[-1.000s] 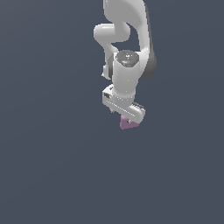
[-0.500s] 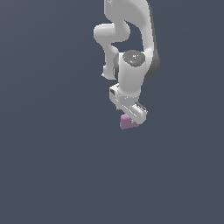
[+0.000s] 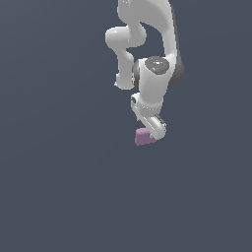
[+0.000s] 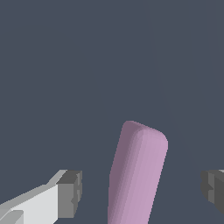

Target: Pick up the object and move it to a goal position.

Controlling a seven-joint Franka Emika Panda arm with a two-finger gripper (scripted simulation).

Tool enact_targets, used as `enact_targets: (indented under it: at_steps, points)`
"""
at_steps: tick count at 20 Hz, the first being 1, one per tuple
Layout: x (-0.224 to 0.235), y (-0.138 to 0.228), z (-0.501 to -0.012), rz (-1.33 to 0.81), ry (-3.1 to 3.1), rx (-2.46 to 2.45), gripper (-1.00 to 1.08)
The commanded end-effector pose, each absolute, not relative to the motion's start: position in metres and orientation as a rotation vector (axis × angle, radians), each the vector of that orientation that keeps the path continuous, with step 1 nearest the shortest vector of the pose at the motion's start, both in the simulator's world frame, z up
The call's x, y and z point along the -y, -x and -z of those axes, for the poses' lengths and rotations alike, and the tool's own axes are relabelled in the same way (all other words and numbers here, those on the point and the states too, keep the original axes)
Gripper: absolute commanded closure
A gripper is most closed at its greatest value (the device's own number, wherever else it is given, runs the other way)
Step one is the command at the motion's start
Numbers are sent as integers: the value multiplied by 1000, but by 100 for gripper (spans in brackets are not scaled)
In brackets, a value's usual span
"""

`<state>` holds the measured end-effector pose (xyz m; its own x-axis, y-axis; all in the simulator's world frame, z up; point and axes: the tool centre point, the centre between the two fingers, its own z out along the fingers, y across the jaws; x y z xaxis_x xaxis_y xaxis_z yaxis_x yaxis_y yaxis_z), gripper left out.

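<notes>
Pink-mauve, the block (image 4: 138, 175) stands between the two dark pads (image 4: 70, 193) in the wrist view, a clear gap on either side, so the gripper (image 4: 142, 190) is spread wide and grips nothing. From the exterior view the block (image 3: 143, 137) rests on the grey floor (image 3: 59, 187) right under the fingers, the arm (image 3: 147, 54) rising behind. Approach is still under way; closing, lifting and carrying to the goal (no marker shows anywhere) all remain.
</notes>
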<state>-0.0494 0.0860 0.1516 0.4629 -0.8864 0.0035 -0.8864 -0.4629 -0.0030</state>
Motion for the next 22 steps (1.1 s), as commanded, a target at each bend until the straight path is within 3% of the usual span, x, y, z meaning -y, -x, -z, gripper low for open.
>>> enact_targets:
  at_steps: [1,22]
  points:
    - [-91,53,-150,6,2639,-1703,-92]
    - [-108,66,-145,0,2456,-1959,-92]
